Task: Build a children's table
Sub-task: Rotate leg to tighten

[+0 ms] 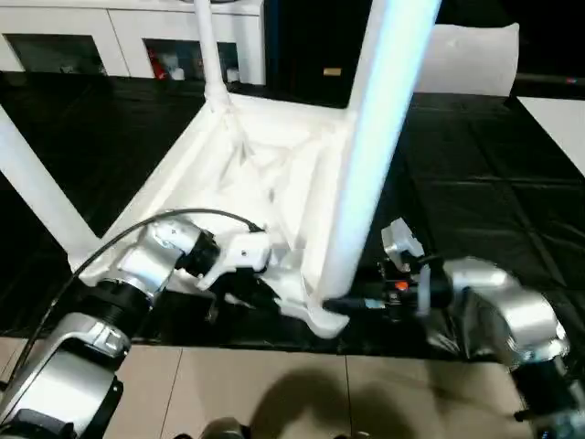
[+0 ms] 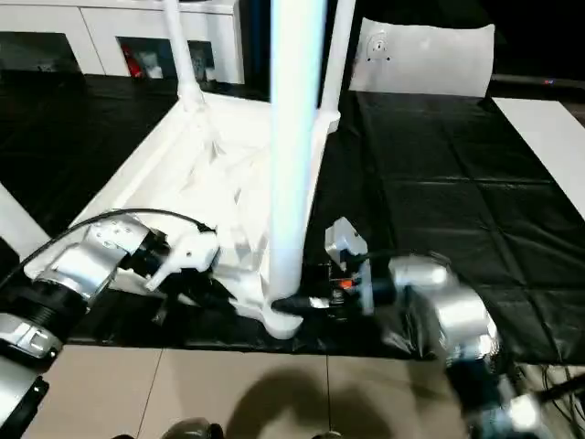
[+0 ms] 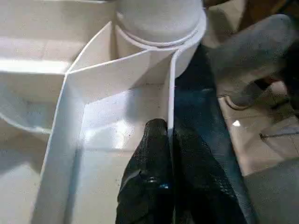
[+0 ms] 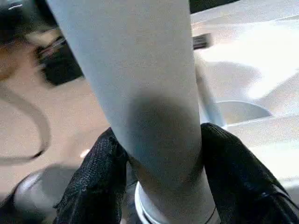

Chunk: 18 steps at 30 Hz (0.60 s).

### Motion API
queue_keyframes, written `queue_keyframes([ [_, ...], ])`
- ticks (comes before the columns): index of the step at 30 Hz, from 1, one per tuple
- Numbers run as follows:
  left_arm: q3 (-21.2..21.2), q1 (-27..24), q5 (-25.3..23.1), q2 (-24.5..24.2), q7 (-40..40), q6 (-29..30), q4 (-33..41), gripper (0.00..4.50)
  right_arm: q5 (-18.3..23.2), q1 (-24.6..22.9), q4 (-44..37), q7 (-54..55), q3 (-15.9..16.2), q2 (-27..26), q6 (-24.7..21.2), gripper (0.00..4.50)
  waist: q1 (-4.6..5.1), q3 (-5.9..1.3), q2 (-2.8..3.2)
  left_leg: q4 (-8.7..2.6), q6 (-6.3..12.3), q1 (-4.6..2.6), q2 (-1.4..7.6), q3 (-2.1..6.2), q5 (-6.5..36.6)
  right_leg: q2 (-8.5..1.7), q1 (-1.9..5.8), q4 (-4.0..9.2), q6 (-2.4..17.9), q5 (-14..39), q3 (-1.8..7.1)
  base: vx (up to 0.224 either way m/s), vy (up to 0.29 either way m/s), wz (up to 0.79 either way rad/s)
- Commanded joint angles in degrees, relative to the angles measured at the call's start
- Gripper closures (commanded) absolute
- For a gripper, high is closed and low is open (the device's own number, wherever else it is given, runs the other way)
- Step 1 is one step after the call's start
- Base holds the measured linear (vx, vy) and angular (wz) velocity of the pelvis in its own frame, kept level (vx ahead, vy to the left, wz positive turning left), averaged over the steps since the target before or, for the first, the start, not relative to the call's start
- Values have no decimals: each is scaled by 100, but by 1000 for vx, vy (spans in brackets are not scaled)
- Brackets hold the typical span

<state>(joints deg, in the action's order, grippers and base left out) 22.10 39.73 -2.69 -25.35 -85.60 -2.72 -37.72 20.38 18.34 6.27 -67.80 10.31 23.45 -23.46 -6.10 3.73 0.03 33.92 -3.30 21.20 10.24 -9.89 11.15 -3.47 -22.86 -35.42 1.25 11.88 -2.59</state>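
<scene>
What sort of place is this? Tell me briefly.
Probably an indoor room or lab used as a workspace: white cabinets line the back, a black sheet covers a work table, and the upturned tabletop lies on it.

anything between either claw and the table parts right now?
Nothing visible. The right claw is shut on the near leg just above its socket, and the left claw pinches the tabletop rim beside that corner. Both are in direct contact.
</scene>
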Motion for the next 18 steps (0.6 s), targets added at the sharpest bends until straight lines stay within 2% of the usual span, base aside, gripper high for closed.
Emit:
queue_keyframes([
  [1, -73, 142, 38, 341, 491, 146, -3, 450, -189, -36, -130, 751, 60, -306, -133, 245, 56, -293, -49, -434, 233, -69, 315, 79, 823, -518, 290, 431, 1285, 813, 268, 0, 0, 0],
  [2, -95, 150, 18, 366, 605, 188, -25, 450, -248, -61, -139, 945, 46, -393, -168, 246, 80, -270, -3, -452, 148, -81, 320, 86, 940, -513, 260, 458, 1223, 1078, 275, 0, 0, 0],
  [3, -148, 184, -40, 448, 920, 303, -100, 450, -338, -86, -128, 1370, -10, -606, -267, 248, 136, -256, -19, -476, 52, -74, 305, 92, 1092, -497, 255, 487, 1147, 1358, 277, 0, 0, 0],
  [5, -182, 207, -78, 501, 1115, 374, -149, 450, -385, -98, -120, 1622, -47, -735, -330, 250, 178, -250, -38, -494, -17, -68, 290, 108, 1201, -507, 265, 512, 1045, 1668, 279, 0, 0, 0],
  [6, -276, 245, -89, 650, 1479, 549, -225, 450, -454, -102, -94, 2265, -181, -1086, -508, 252, 237, -257, -39, -500, -55, -60, 290, 120, 1231, -511, 259, 533, 977, 1822, 283, 0, 0, 0],
  [7, -323, 270, -95, 734, 1672, 588, -269, 450, -525, -98, -83, 2538, -205, -1229, -565, 252, 259, -256, -34, -496, -58, -68, 288, 114, 1237, -507, 243, 539, 980, 1804, 291, 0, 0, 0],
  [8, -412, 328, -149, 929, 2131, 689, -361, 450, -703, -68, -11, 3300, -295, -1625, -690, 252, 298, -255, -32, -495, -66, -53, 276, 118, 1238, -497, 242, 539, 989, 1790, 289, 0, 0, 0],
  [9, -471, 382, -190, 1032, 2415, 706, -440, 450, -786, -22, 56, 3711, -377, -1832, -758, 252, 324, -261, -3, -494, -106, -65, 271, 113, 1256, -491, 216, 545, 983, 1821, 296, 0, 0, 0],
  [11, -526, 434, -202, 1129, 2621, 749, -513, 450, -849, 33, 127, 4049, -451, -2018, -802, 252, 353, -265, -19, -500, -127, -83, 265, 121, 1284, -488, 216, 566, 929, 1888, 300, 0, 0, 0],
  [13, -644, 576, -260, 1344, 3180, 708, -731, 450, -1012, 157, 243, 4714, -587, -2425, -806, 252, 380, -280, -13, -500, -117, -72, 264, 121, 1220, -481, 224, 549, 974, 1665, 307, 0, 0, 0],
  [16, -654, 647, -277, 1386, 3297, 567, -821, 450, -975, 182, 263, 4903, -664, -2608, -666, 252, 378, -302, 0, -488, -24, -64, 271, 111, 1009, -481, 253, 510, 1048, 1035, 314, 0, 0, 0],
  [18, -637, 664, -327, 1354, 3274, 441, -840, 450, -999, 161, 218, 4947, -693, -2637, -532, 182, 380, -317, 2, -476, 33, -52, 267, 105, 833, -471, 277, 471, 1104, 635, 309, 0, 0, 0],
])
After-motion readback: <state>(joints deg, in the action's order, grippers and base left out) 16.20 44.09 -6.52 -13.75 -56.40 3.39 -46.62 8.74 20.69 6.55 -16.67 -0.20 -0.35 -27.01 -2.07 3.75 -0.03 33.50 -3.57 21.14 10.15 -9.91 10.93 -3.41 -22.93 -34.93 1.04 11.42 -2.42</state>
